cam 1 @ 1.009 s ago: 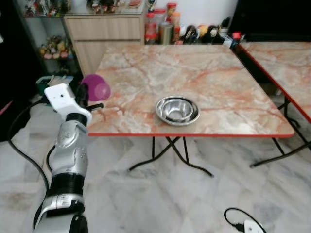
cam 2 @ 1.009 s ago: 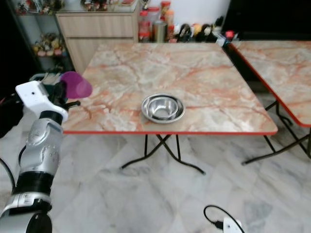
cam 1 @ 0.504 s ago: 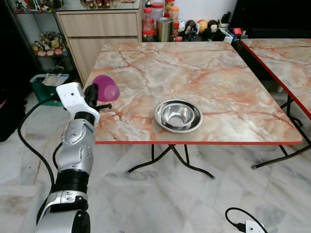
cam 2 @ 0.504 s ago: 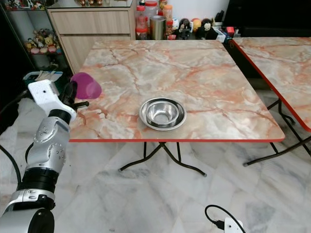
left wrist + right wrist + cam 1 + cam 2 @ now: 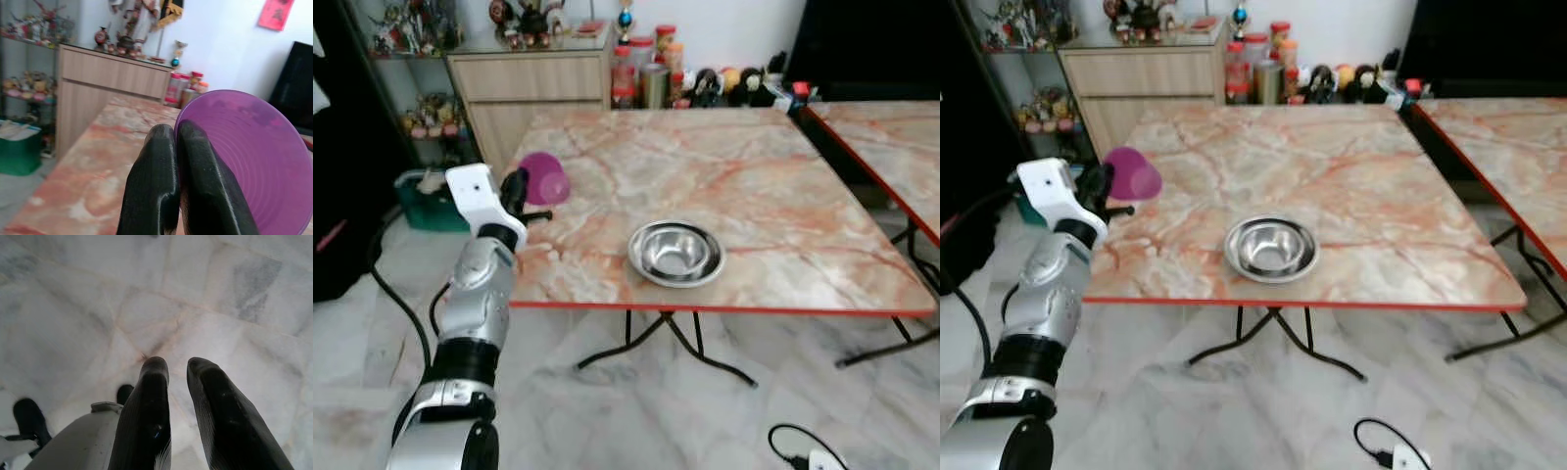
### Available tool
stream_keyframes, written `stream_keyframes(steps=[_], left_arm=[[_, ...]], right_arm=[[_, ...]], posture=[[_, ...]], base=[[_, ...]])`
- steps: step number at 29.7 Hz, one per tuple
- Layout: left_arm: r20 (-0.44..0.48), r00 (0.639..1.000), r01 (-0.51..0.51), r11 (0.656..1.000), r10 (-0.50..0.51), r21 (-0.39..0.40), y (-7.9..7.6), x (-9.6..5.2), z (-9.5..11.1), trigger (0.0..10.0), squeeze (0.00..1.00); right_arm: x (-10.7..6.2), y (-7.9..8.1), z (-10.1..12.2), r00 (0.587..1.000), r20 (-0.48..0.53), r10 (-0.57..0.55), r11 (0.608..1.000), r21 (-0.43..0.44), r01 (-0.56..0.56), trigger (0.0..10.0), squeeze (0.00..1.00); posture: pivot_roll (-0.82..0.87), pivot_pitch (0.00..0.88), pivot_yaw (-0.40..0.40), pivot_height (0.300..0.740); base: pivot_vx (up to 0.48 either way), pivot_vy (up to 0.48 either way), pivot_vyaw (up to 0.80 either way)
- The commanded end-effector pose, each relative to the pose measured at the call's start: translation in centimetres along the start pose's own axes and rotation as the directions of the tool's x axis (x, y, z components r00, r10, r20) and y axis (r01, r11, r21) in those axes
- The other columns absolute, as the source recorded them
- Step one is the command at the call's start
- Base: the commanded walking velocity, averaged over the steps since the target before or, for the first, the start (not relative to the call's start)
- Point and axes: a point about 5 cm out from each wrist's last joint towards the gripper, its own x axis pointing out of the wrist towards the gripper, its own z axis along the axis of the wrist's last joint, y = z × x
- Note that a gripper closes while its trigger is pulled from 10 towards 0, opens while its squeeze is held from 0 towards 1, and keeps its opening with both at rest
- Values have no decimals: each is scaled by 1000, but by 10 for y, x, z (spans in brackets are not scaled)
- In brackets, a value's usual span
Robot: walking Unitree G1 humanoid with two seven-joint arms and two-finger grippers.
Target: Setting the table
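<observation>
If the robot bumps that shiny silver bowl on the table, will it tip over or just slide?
Probably slide. The silver bowl looks wide and low with a broad flat rim, so tipping seems unlikely. The marble-look table appears smooth and glossy, so the bowl could skate easily. It sits near the table's front edge, so a hard shove toward that edge might send it off.

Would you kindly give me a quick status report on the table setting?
Left gripper shut on purple bowl, held at table's left edge. Right gripper idle, pointing at floor. Steel bowl near front edge. Nothing in the way.
</observation>
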Motion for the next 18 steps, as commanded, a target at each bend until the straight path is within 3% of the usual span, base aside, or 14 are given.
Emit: stream_keyframes(steps=[1, 18], left_arm=[[15, 999, 35, 999, -35, 4, -11, 4, 4, 10000, 0], [19, 999, 41, 999, -41, 5, -14, 5, 6, 10000, 0]], right_arm=[[0, -3, 1, 1000, 4, -10, 1000, 7, 9, 10000, 0], [0, -4, 2, 1000, 4, -8, 1000, 11, 8, 10000, 0]], posture=[[49, 0, 18, 732], [47, 0, 11, 732]], base=[[300, 0, 0], [324, 0, 0]])
